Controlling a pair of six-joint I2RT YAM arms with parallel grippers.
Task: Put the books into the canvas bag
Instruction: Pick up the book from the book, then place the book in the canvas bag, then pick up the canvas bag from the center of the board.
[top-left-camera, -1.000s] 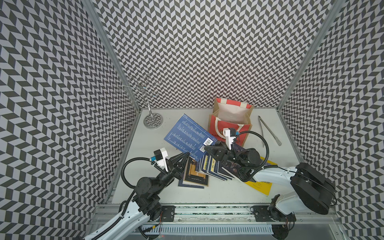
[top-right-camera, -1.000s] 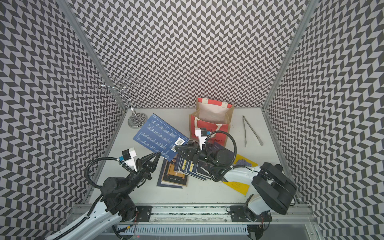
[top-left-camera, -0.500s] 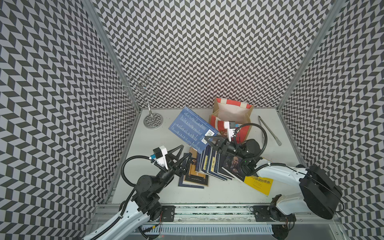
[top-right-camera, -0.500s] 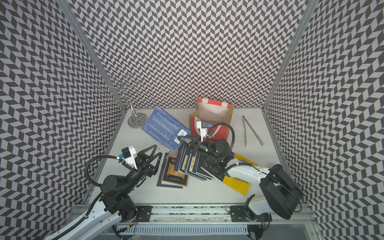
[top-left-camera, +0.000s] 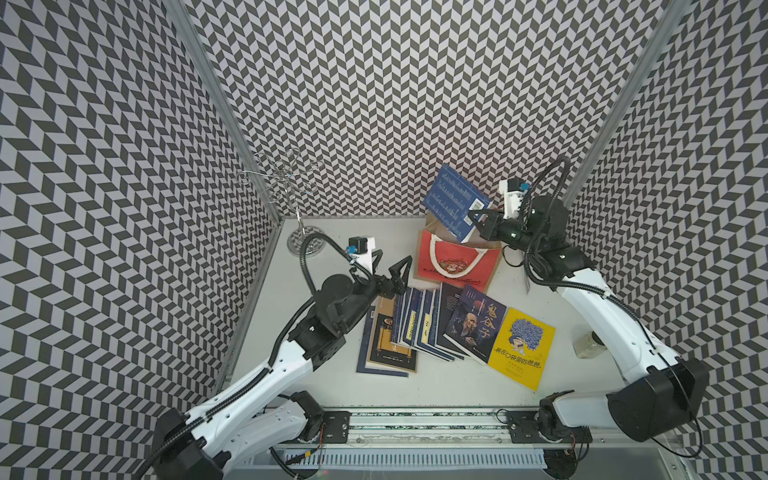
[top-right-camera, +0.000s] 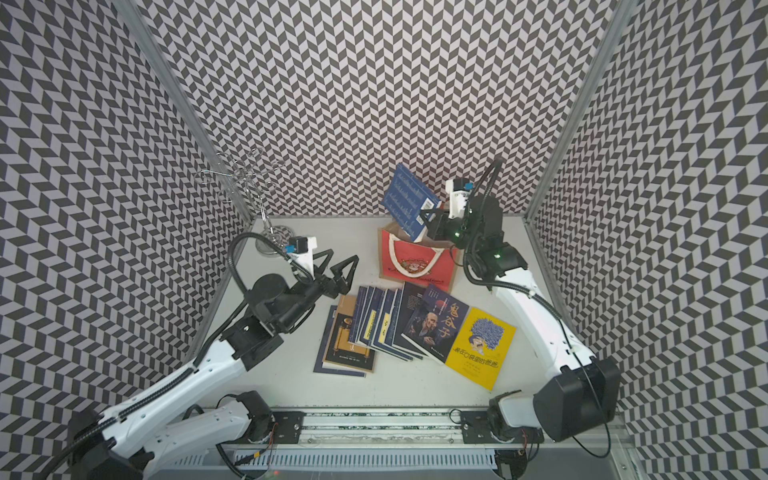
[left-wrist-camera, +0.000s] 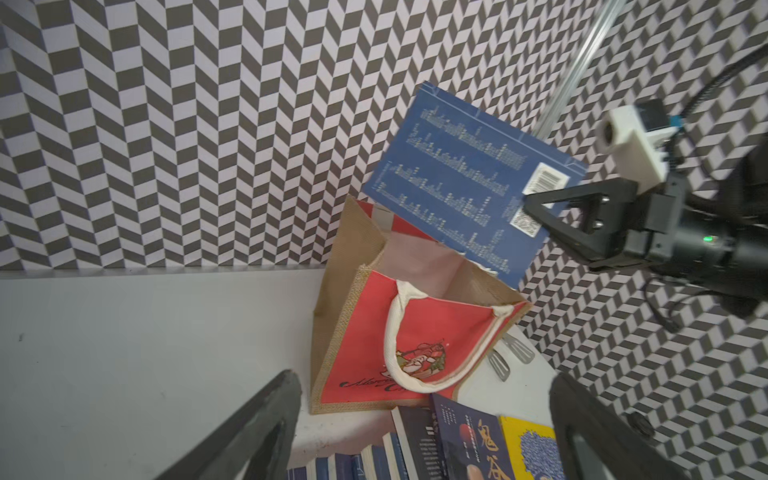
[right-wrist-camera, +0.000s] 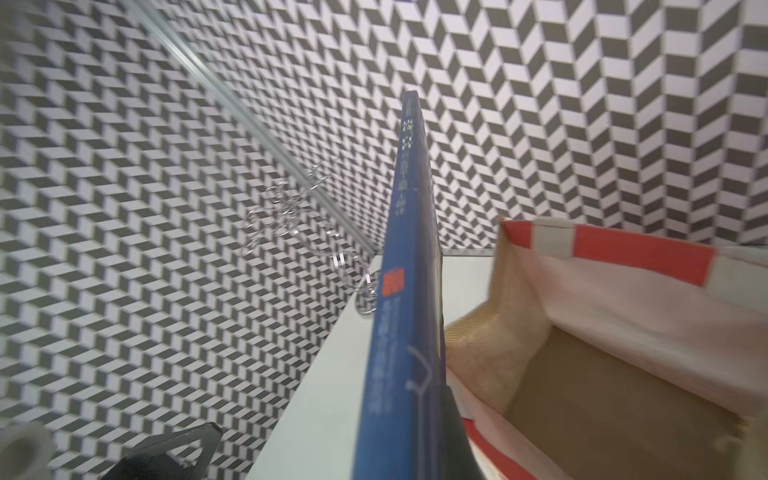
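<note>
Book (top-left-camera: 453, 203): corner pinched by right fingers (top-left-camera: 484, 224), tilted over bag (top-left-camera: 453, 253) mouth, ready for insertion. Left fingers (top-left-camera: 395, 282): spread wide, empty, beside books (top-left-camera: 419, 324).

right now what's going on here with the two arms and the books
The right gripper is shut on a thin navy blue paperback, holding it tilted above the open mouth of the red-fronted jute canvas bag, not yet inside. The left gripper hovers open and empty by the edge of the other paperbacks fanned on the white table.
</note>
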